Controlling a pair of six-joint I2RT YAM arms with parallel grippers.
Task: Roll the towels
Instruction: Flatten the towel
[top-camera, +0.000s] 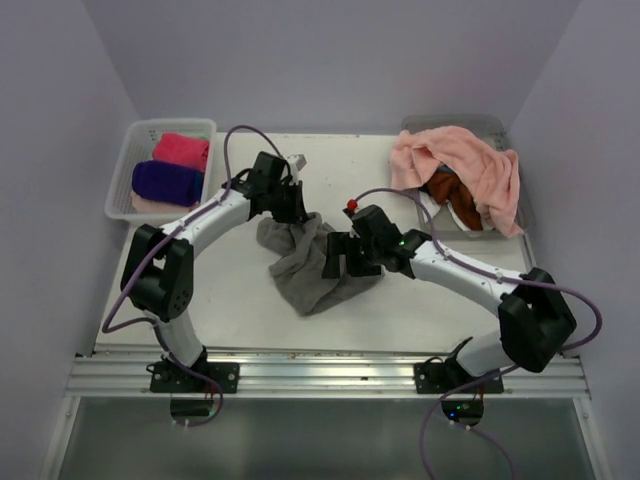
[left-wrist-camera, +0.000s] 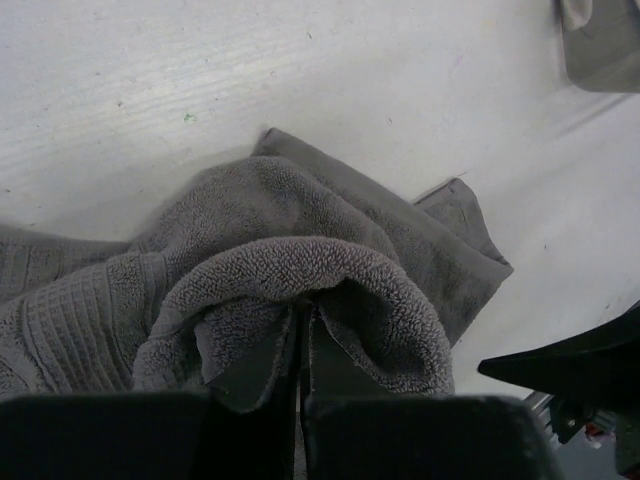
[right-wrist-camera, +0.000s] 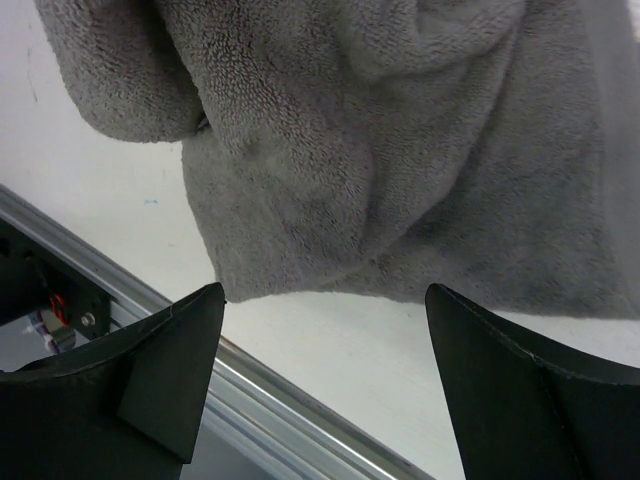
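Observation:
A grey towel (top-camera: 305, 268) lies crumpled in the middle of the table. My left gripper (top-camera: 296, 212) is at the towel's far edge. In the left wrist view its jaws (left-wrist-camera: 303, 312) are shut on a raised fold of the grey towel (left-wrist-camera: 300, 215). My right gripper (top-camera: 336, 258) is low over the towel's right side. In the right wrist view it (right-wrist-camera: 325, 295) stands open, with the grey towel's (right-wrist-camera: 380, 150) near edge just beyond its fingertips and nothing between them. Rolled hot pink (top-camera: 182, 150) and purple (top-camera: 167, 182) towels lie in the left basket.
The white basket (top-camera: 124, 178) stands at the back left. A grey bin (top-camera: 500, 128) at the back right holds loose salmon pink (top-camera: 470, 160), rust orange (top-camera: 447, 188) and white (top-camera: 466, 213) towels. The table's metal front rail (right-wrist-camera: 250, 390) crosses the lower left of the right wrist view.

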